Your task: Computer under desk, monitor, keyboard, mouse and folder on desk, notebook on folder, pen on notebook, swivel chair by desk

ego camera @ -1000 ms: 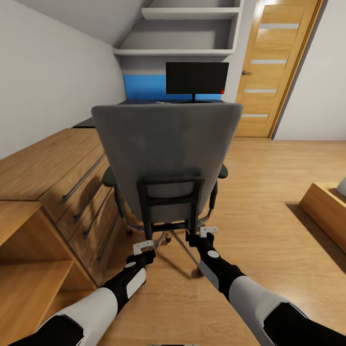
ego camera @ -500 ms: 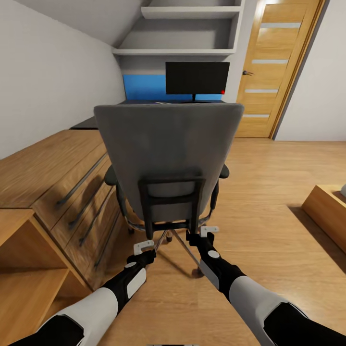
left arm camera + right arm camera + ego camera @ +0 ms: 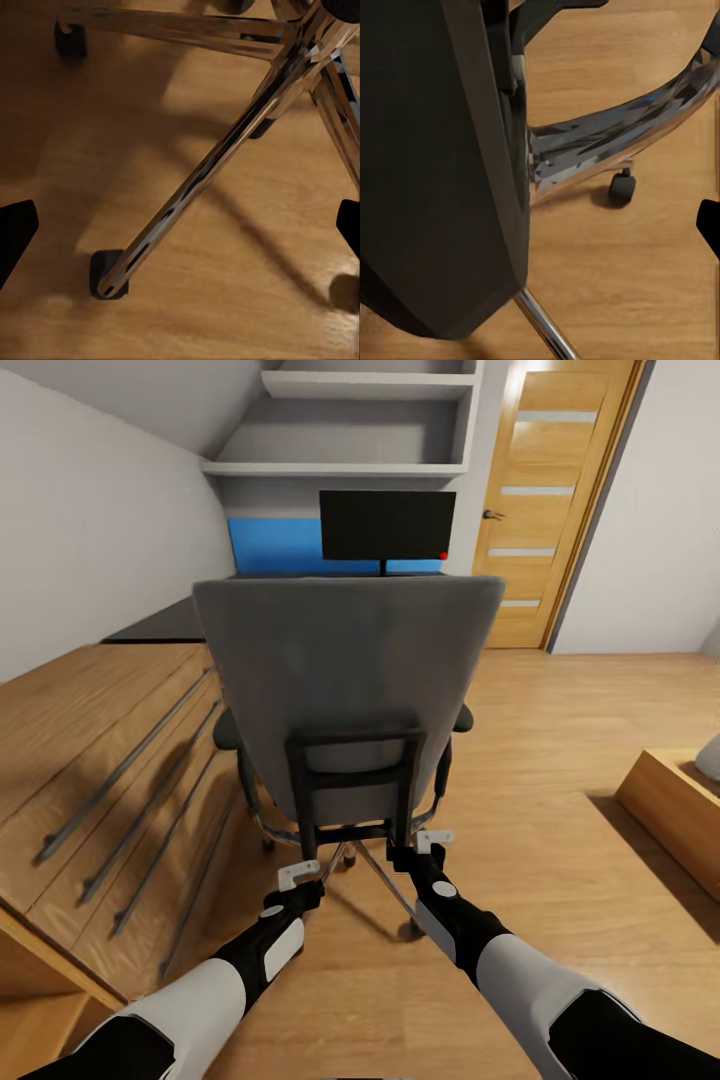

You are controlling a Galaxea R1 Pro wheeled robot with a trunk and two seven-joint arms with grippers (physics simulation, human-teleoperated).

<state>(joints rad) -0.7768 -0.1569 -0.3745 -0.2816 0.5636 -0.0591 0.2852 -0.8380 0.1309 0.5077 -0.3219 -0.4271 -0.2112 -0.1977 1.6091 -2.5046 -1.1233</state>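
The swivel chair (image 3: 350, 680) stands right in front of me with its grey back toward me. Its chrome base (image 3: 217, 161) and casters rest on the wood floor. Behind it is the desk (image 3: 300, 572) with its blue back panel (image 3: 272, 545), and the black monitor (image 3: 388, 525) stands on it. My left gripper (image 3: 300, 875) is open, low behind the chair base. My right gripper (image 3: 432, 843) is open beside the chair's black back frame (image 3: 442, 165), with one fingertip (image 3: 709, 225) showing. The chair back hides the seat and most of the desk top.
A long wooden dresser (image 3: 110, 760) with bar handles runs along the left wall, close to the chair. A dark flat top (image 3: 160, 622) lies beyond it. A low light-wood platform (image 3: 670, 810) is at the right, a wooden door (image 3: 545, 510) beyond, and shelves (image 3: 350, 430) hang above the desk.
The whole view has shifted: dresser, monitor and door now sit further left and the dresser looks closer. The chair and both grippers hold the same place in the picture.
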